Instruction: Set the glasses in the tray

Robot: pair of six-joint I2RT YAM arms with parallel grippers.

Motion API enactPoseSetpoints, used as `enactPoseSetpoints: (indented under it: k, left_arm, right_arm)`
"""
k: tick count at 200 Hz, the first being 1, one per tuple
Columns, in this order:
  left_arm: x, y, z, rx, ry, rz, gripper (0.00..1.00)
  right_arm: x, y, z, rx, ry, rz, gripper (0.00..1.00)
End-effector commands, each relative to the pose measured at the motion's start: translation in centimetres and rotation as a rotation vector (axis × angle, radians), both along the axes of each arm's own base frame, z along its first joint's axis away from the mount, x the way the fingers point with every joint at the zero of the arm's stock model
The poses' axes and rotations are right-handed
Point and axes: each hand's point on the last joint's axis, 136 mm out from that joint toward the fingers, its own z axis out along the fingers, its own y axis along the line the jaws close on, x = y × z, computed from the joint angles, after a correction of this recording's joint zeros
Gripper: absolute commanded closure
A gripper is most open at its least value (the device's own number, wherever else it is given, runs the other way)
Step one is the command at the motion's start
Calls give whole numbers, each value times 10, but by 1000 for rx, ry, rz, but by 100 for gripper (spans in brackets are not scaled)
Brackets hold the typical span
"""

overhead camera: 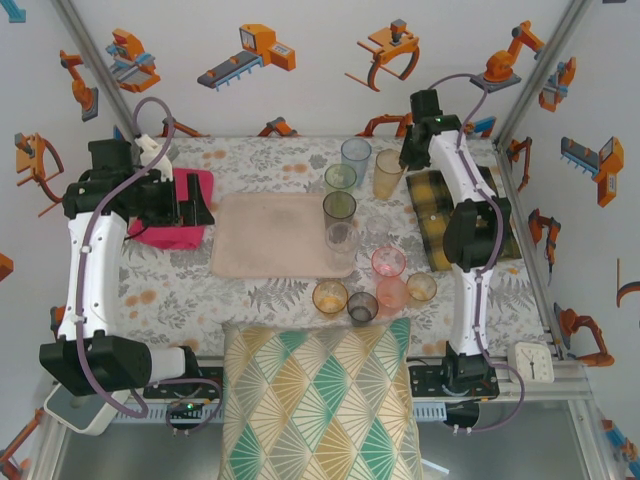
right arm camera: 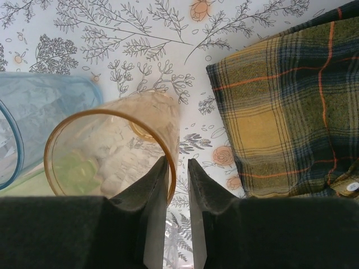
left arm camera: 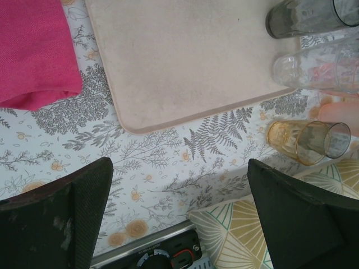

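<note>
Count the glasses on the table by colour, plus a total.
blue glass: 1
green glass: 1
amber glasses: 3
pink glasses: 2
grey glasses: 2
clear glass: 1
Total: 10
</note>
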Motion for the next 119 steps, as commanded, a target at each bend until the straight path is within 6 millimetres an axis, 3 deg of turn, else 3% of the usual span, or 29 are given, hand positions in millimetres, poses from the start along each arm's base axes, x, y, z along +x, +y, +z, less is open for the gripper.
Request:
enactPoseSetpoints:
  k: [1, 64, 119]
  left_arm:
    - [-5, -2, 4, 1, -23, -12, 3]
    - [-6, -2, 4, -2, -27, -12, 3]
    - [-8, -2, 6, -4, -32, -10, 3]
  right_arm:
    - [-4, -8, -11, -33, 38, 1, 79]
    - [-7, -7, -16, -36, 63, 11, 85]
    - [-7, -8, -6, -46, 44, 16, 99]
